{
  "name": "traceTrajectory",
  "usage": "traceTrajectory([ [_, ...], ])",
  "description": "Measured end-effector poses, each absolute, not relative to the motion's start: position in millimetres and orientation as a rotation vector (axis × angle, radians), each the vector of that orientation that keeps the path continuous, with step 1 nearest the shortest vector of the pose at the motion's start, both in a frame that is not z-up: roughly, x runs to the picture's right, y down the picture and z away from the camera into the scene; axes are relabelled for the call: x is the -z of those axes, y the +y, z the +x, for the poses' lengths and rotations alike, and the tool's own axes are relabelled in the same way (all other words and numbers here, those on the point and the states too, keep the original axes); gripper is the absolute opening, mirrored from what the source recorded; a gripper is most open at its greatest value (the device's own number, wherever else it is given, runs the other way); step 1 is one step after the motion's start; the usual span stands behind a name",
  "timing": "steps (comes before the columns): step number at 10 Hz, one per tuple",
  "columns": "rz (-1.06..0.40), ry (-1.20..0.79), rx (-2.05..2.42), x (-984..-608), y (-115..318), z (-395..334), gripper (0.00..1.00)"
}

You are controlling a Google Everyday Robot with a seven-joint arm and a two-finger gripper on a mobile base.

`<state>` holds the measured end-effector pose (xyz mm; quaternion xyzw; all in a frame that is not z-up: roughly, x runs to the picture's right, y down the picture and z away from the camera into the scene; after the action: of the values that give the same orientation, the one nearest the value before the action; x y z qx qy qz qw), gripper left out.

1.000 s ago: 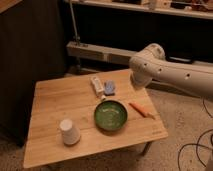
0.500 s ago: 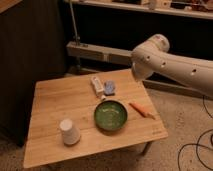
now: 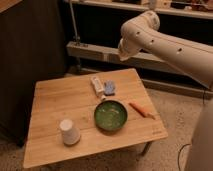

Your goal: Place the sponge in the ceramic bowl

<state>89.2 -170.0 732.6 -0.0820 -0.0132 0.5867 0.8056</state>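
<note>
Sponge [image 3: 109,88] parallels tube [image 3: 97,86]; shut pincer hidden at arm's [image 3: 165,42] end

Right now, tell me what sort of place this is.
Probably a lab or workshop: a small wooden table on speckled floor, dark metal shelving behind, a cable on the floor. The gripper, shut, hangs above the table's far edge.

We see a matt, grained wooden table [image 3: 55,107]; the ceramic bowl [image 3: 110,116] on it gleams glossy green inside. Behind the bowl the sponge [image 3: 109,88] looks soft and matt. High behind the bowl, the arm [image 3: 170,42] is smooth white plastic down to its gripper [image 3: 123,51]
</note>
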Motion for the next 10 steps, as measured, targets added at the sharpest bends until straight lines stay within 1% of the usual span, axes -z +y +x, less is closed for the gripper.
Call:
traceTrajectory([
  [4, -0.173, -0.030, -1.255, -732.4, -170.2, 90.0, 0.24],
  [6, -0.154, -0.068, -1.242, -722.3, -172.7, 88.1, 0.24],
  [7, -0.168, -0.089, -1.233, -713.3, -166.9, 85.2, 0.22],
  [8, -0.192, -0.095, -1.222, -709.6, -157.9, 78.2, 0.18],
  [9, -0.221, -0.091, -1.213, -713.1, -149.9, 72.5, 0.19],
  [10, -0.259, -0.076, -1.209, -724.1, -136.2, 71.2, 0.29],
])
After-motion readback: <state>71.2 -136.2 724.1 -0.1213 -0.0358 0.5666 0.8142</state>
